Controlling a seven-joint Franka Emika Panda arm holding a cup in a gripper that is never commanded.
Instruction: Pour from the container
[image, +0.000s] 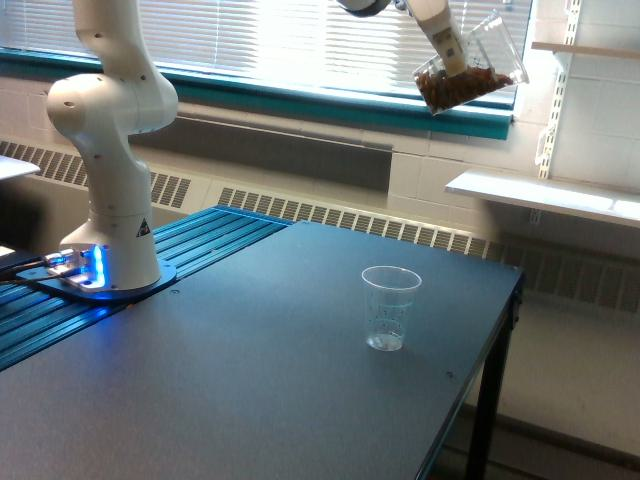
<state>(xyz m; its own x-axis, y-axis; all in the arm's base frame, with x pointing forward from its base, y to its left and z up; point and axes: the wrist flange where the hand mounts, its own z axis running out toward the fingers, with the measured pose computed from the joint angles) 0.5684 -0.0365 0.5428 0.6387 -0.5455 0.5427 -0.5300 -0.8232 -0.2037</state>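
At the top right of the frame, your gripper (452, 48) has its fingers clamped on the wall of the container (472, 70), a clear wide cup held high and tilted, with brown granules (458, 88) pooled in its lower side. Well below it, a smaller clear measuring cup (389, 307) stands upright on the dark table (250, 380), right of centre. The white arm's base (105, 250) stands at the left.

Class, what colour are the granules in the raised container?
Brown, seen in the exterior view, inside the clear container.
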